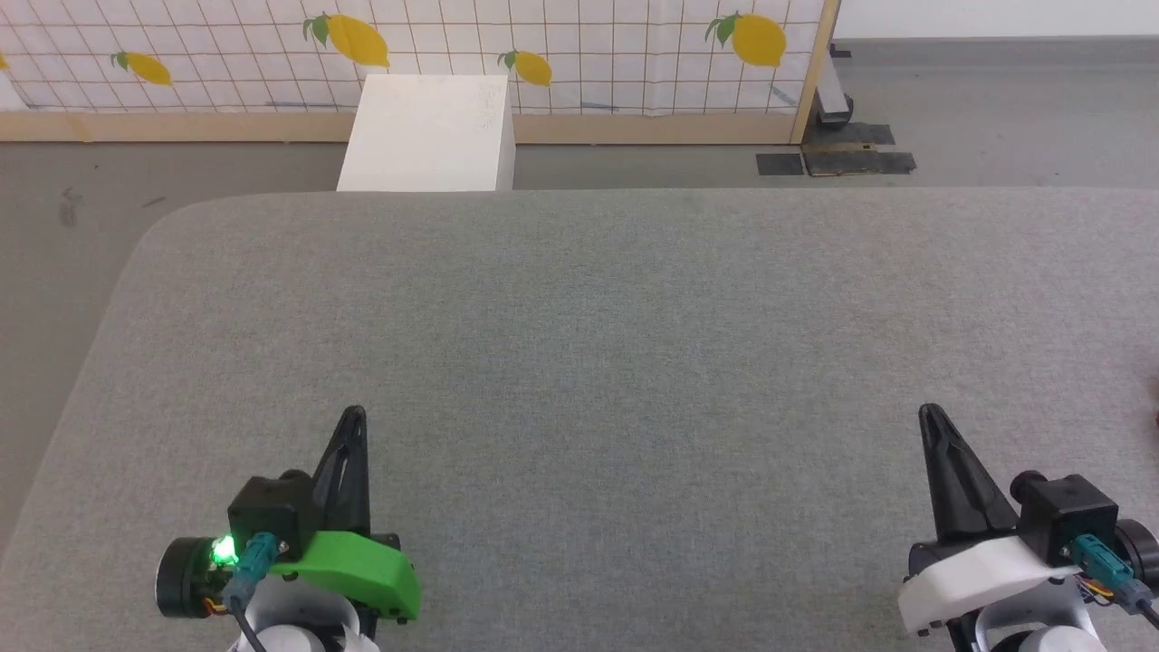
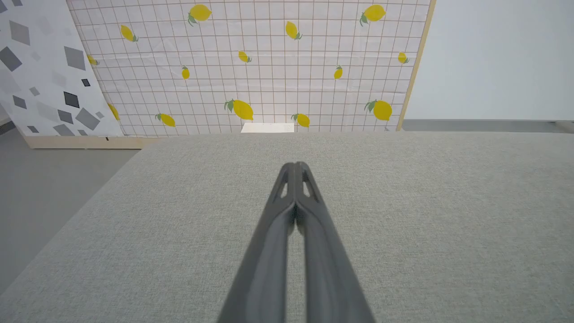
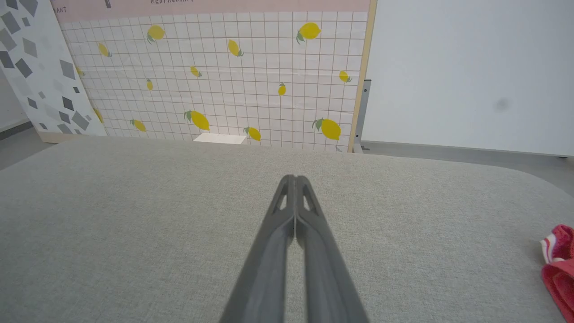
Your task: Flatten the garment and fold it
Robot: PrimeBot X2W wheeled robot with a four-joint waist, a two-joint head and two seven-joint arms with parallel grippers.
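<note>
Step in hand: start of the task, by the look of it; nothing is grasped and flattening has not begun.
Left gripper (image 1: pixel 352 417): fingers pressed together, empty, hovering over the near left of the grey padded table (image 1: pixel 579 299).
Right gripper (image 1: pixel 930 415): fingers likewise pressed together, empty, over the near right of the table, well apart from the left one.
Garment (image 3: pixel 558 265): a crumpled red bundle with a bit of white and striped trim, lying on the table at the far right edge of the right wrist view, right of the right gripper and not touching it.
Next move, as a judgement: the right arm would have to swing right and part its fingers to pick up an edge of the cloth, then drag it toward the table's middle, where both arms can spread it.
Cut off: most of the garment lies past the frame edge; its shape, sleeves and front cannot be made out.
Hard to read: a dark speck at the head view's right edge, too small to name.
Background: lemon-print screen (image 1: pixel 579 63) and white box (image 1: pixel 426 127) beyond the far edge.
</note>
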